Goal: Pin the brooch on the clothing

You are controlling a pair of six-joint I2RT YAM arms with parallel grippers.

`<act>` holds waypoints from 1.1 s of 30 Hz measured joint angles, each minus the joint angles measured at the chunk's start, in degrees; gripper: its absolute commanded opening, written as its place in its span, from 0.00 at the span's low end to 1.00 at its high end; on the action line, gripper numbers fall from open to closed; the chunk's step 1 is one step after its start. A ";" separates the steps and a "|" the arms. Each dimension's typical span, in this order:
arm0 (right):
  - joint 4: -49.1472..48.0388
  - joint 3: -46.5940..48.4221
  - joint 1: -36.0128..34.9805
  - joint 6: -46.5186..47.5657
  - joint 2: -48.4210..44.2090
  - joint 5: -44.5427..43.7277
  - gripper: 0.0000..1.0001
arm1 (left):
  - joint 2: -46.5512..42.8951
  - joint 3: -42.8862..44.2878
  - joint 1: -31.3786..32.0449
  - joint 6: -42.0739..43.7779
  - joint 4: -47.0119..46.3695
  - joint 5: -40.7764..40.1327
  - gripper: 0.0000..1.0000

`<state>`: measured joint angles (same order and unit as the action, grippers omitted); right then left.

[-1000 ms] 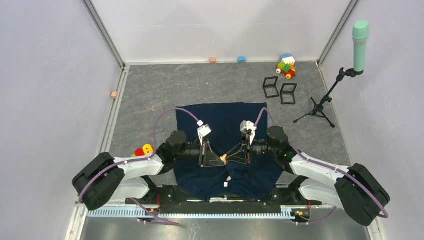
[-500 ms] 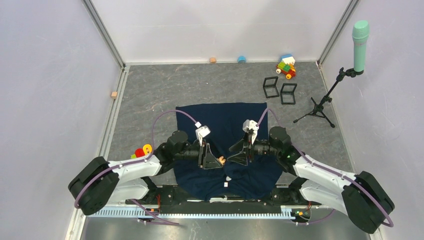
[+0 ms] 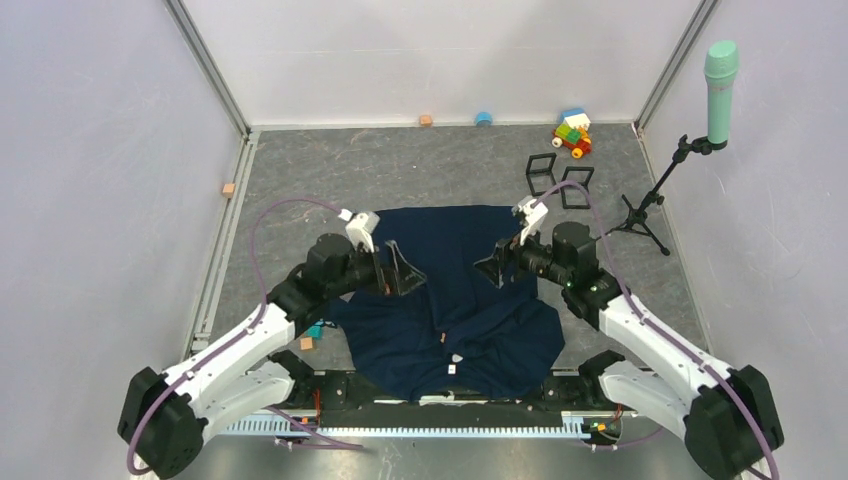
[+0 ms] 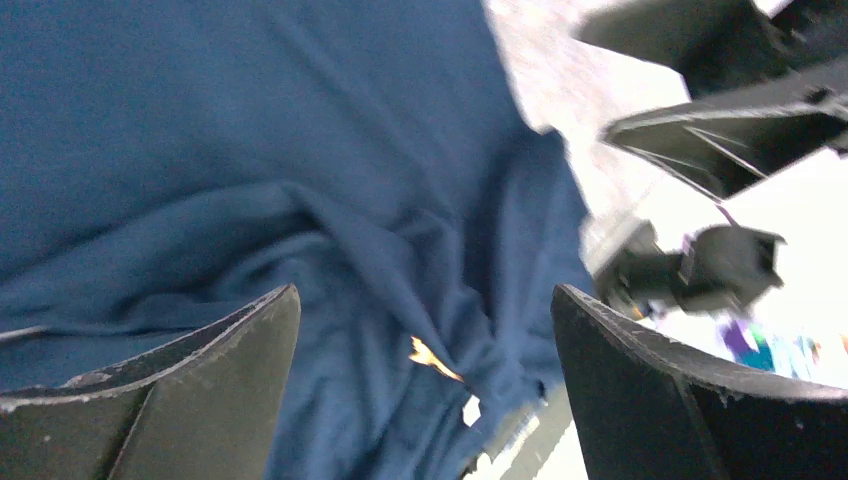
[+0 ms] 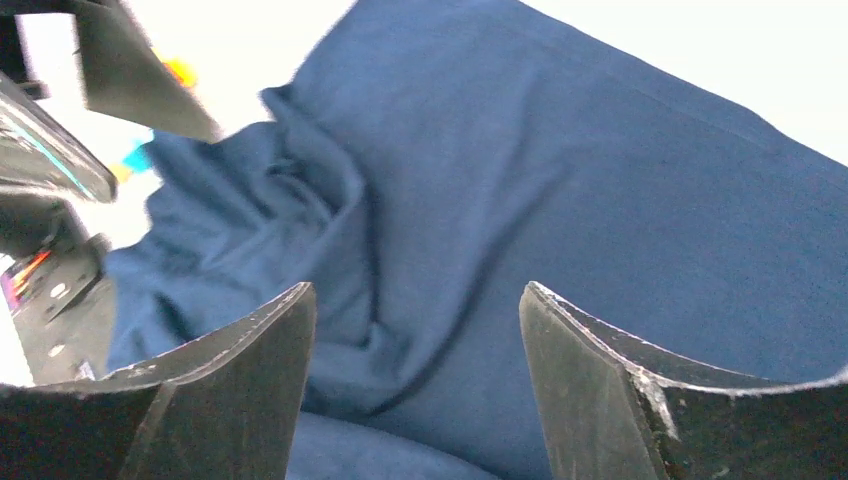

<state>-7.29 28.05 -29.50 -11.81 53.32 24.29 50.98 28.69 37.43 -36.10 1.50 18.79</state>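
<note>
Top cam is fixed high above & behind the arm bases, looking down & fwd; far off, it takes in the whole table [image 3: 330, 170], left arm [image 3: 240, 345], right arm [image 3: 645, 335] & the shirt [image 3: 480, 320]; left wrist cam sits v. close over the cloth, looking out through the left gripper [image 4: 422, 290], facing across twd the right arm, whose dark parts show top right; right wrist cam looks likewise through the right gripper [image 5: 415, 288], facing back twd the left arm, seen top left; both wrist pics are blurred; all 3 share the shirt's creased middle; the brooch [image 4: 425, 355] shows in left wrist & top views.
</note>
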 measured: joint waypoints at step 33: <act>10.01 31.43 17.29 7.67 51.84 -28.96 0.47 | 58.86 42.77 -24.85 9.46 19.23 -27.67 0.61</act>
<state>2.72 59.48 -12.21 -4.14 105.16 -4.67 109.84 71.46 12.58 -26.63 20.73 -8.88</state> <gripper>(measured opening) 0.572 0.717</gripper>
